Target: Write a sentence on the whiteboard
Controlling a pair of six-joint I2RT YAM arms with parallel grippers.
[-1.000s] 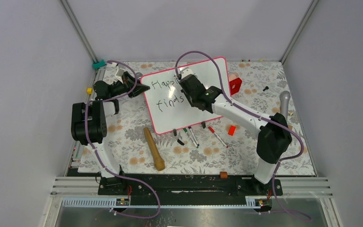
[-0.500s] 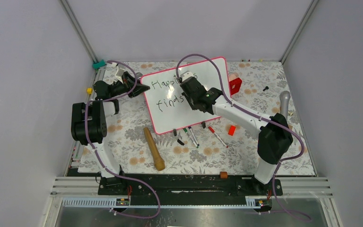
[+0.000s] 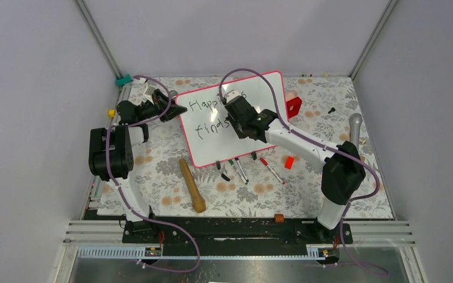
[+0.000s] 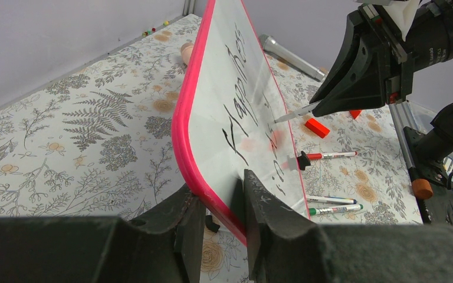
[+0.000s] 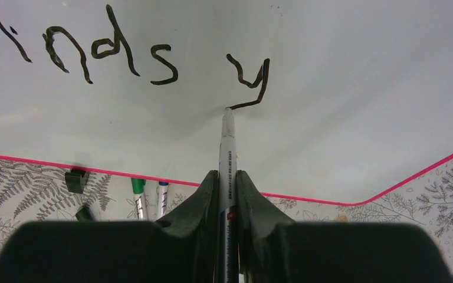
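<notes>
The whiteboard [image 3: 265, 94] with its pink-red frame lies tilted at the back middle of the table. The sentence [image 3: 209, 116] reads "Happi..." on the top line, partly hidden by my right arm, and "finds" below. In the right wrist view the sentence [image 5: 112, 59] reads "finds y". My left gripper [image 3: 173, 112] is shut on the whiteboard's left edge, and the left wrist view shows the frame [image 4: 186, 147] between its fingers [image 4: 218, 191]. My right gripper [image 5: 227, 177] is shut on a black marker [image 5: 227, 147]. The marker's tip touches the whiteboard [image 5: 360, 88] at the end of the "y" tail.
A wooden stick [image 3: 192, 186] lies in front of the board. Several markers [image 3: 239, 170], a red marker [image 3: 271, 170] and loose black caps lie along the board's near edge. A red block [image 3: 289, 162], a red box [image 3: 294, 106] and a grey cylinder [image 3: 355, 127] are at the right.
My right gripper with the marker has shifted slightly down and toward the front over the board. My left gripper and the board have not moved.
</notes>
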